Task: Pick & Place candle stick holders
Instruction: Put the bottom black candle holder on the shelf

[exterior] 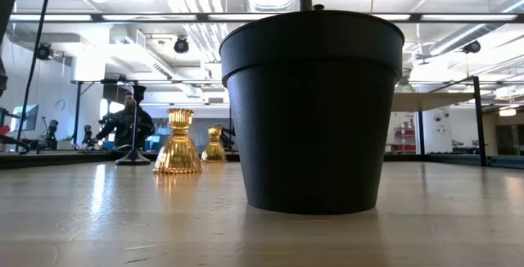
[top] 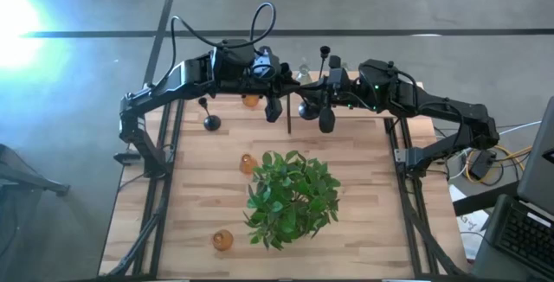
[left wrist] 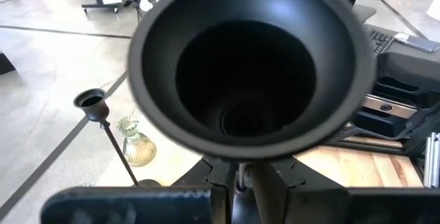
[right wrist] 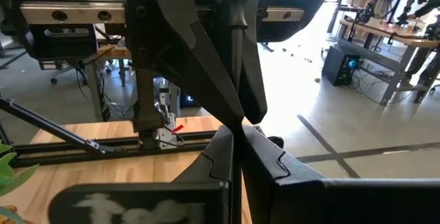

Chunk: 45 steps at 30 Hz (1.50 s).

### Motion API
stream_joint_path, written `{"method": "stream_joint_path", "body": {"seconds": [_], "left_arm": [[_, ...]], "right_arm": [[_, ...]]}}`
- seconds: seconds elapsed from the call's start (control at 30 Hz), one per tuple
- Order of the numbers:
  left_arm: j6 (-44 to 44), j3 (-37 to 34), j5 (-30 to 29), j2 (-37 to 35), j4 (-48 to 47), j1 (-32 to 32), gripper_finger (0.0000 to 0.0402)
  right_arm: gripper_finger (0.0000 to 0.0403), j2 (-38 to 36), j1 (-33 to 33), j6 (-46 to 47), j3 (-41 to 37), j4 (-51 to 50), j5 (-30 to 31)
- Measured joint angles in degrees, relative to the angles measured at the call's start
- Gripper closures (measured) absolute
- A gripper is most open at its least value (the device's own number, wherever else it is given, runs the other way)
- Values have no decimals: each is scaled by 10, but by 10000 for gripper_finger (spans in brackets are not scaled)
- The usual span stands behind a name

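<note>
Above the far middle of the table, a black thin-stemmed candle stick holder hangs between my two grippers. Its flared hollow end fills the left wrist view; whether that is the base or the cup, I cannot tell. My right gripper is shut on its stem, and my left gripper has begun to open around it. A second black holder stands on its round base at the far left. Three amber glass holders stand on the table. My left gripper has the thin stem between its two slightly open fingers, close under the flared hollow end. It comes in about level from the table's left, and the stem runs across the fingers. The holder is clear of the table. My right gripper pinches the same stem between its two fingers, coming in about level from the table's right. The stem stands upright across the fingers. The left gripper's fingers are around the stem just above this hold.
A green leafy plant in a black pot takes up the middle of the table. At the far edge stand another black holder and a clear glass holder. Metal frame rails run along both sides.
</note>
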Motion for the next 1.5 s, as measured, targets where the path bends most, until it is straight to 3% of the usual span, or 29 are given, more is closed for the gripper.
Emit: {"method": "stream_joint_path", "body": {"seconds": [0.5,1.17,1.5], "left_arm": [[12,0,0,-2,1,0,351],[11,0,-1,-2,0,4,210],[40,2,-2,-5,-22,10,188]], "right_arm": [[395,-22,0,-12,0,-11,0],[395,-29,0,-8,0,-25,-2],[395,-36,0,-14,0,-31,-3]]}}
